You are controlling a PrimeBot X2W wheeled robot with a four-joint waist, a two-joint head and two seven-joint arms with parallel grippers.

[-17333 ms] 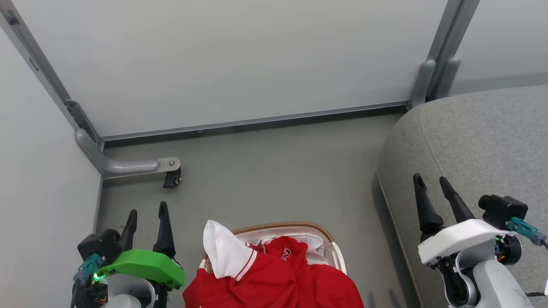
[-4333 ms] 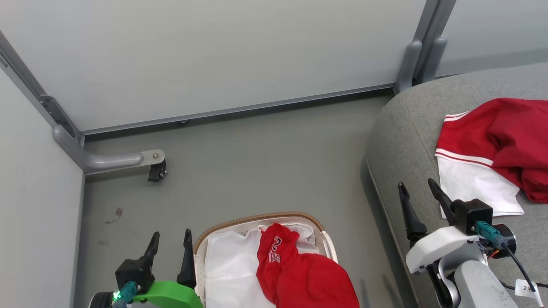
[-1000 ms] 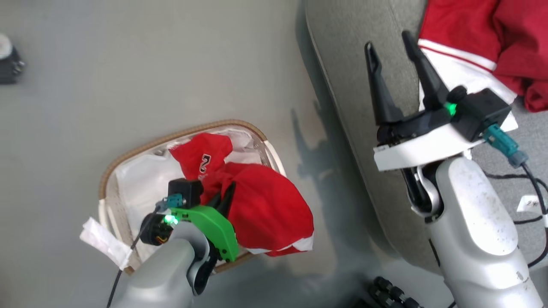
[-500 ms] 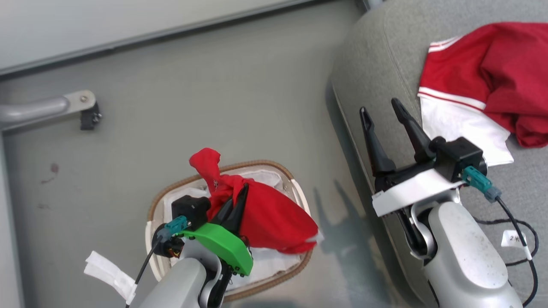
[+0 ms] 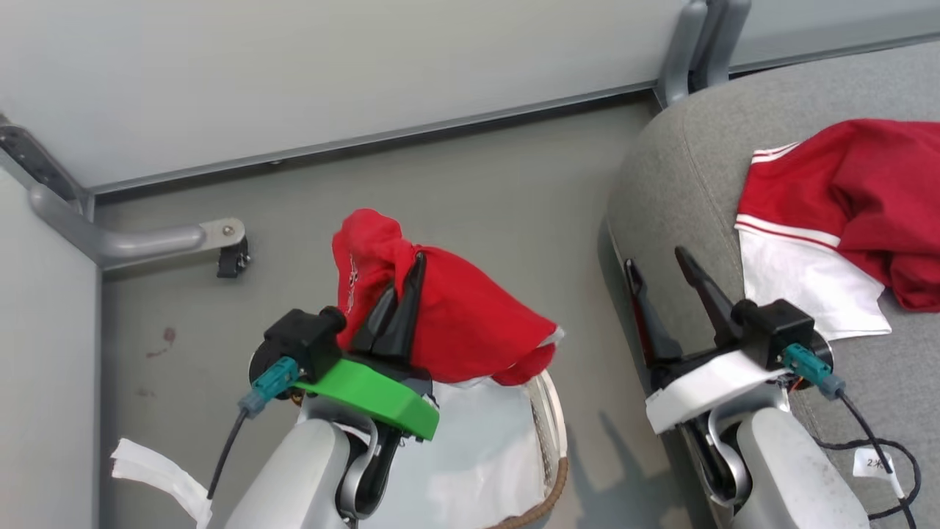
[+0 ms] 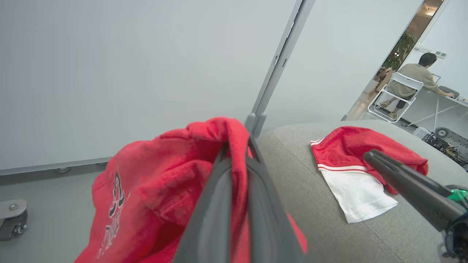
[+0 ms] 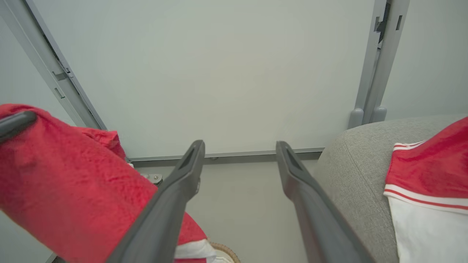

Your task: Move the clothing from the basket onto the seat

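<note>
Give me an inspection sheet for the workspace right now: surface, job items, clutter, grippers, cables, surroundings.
Surface: grey floor, small dark stain.
Job's things: first shirt lies on the seat; second shirt hangs over the basket; white liner bare.
Clutter: white strip beside the left arm.
Grippers: left gripper shut on second shirt; right gripper open, empty, by the seat's edge.
Cables: black cable with white tag on the seat.
Surroundings: pale partition panels, caster, person seated beyond.
</note>
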